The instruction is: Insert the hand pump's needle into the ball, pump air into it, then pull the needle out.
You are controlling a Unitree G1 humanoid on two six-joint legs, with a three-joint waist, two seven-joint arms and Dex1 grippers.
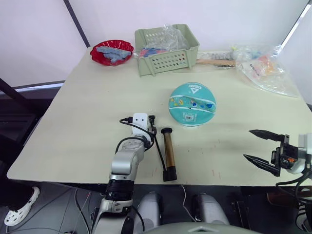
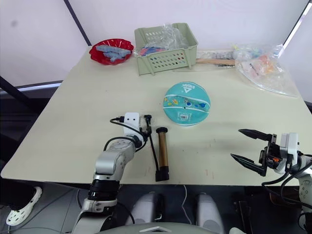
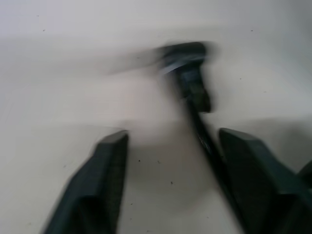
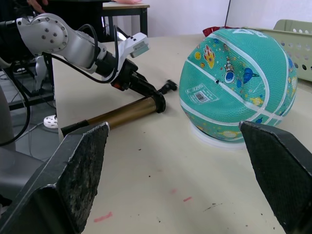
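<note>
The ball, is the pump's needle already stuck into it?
No, the ball sits apart from the hand pump, nothing inserted in it.

Bright even overhead light, soft shadows on table [image 1: 73,122], left wrist view heavy motion blur, other views sharp

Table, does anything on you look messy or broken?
Nothing looks broken or spilled. The ball sits upright on a white ring, and the hand pump lies flat beside it near the left gripper.
</note>
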